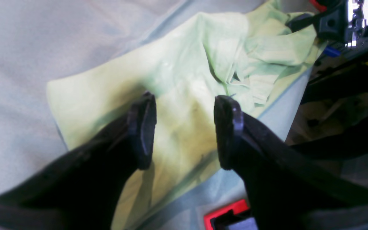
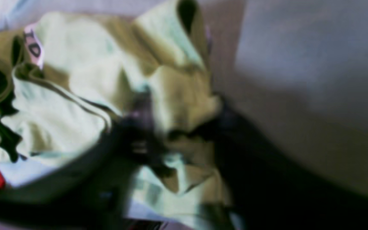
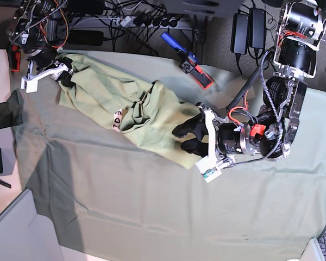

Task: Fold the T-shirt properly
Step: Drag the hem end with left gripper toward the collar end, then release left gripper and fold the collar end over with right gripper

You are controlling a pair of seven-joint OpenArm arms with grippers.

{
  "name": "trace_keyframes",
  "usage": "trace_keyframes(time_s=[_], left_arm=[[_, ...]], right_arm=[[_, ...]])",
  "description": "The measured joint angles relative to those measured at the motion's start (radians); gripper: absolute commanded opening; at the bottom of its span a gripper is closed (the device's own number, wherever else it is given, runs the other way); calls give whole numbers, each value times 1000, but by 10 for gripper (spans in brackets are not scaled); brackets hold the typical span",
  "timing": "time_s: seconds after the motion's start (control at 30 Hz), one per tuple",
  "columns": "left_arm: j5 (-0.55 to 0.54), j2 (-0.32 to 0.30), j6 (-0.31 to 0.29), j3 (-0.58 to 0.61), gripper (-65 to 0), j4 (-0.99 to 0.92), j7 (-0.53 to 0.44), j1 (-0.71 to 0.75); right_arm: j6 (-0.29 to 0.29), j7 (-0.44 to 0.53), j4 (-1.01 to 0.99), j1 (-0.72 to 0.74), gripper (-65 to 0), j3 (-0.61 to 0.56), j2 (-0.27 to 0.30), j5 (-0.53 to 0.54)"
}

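The pale yellow-green T-shirt [image 3: 146, 111] lies crumpled in a long band from upper left to centre on the table cloth [image 3: 125, 206]. Its white tag [image 3: 117, 119] faces up and also shows in the right wrist view [image 2: 34, 48]. My left gripper [image 3: 186, 137] is open, its jaws spread just above the shirt's lower right end [image 1: 177, 105]; the left wrist view shows it [image 1: 185, 127] empty. My right gripper [image 3: 67, 75] is at the shirt's upper left end, with bunched cloth [image 2: 184, 105] between its blurred jaws [image 2: 180, 131].
A blue and red tool [image 3: 187, 61] lies at the back of the table. Cables and power bricks [image 3: 244, 27] run behind it. Dark objects [image 3: 2, 117] sit off the left edge. The tool's red and black end [image 1: 225, 214] sits behind my left gripper.
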Motion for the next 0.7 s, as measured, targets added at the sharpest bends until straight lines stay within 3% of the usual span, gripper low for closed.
trace_keyframes(time_s=[0.03, 0.07, 0.37, 0.47, 0.7], left_arm=[[0, 0, 0, 0, -322, 0, 0, 0], [0, 0, 0, 0, -322, 0, 0, 0], [-37, 0, 0, -74, -322, 18, 6, -6], [-59, -12, 0, -135, -322, 31, 24, -37], [-79, -129, 0, -179, -322, 33, 31, -47]], right_arm=[[0, 3, -2, 0, -642, 0, 0, 0], [0, 3, -2, 0, -650, 0, 0, 0], [0, 34, -2, 9, -650, -2, 2, -49], [3, 51, -4, 11, -650, -5, 33, -80], [4, 57, -4, 11, -650, 97, 151, -98]])
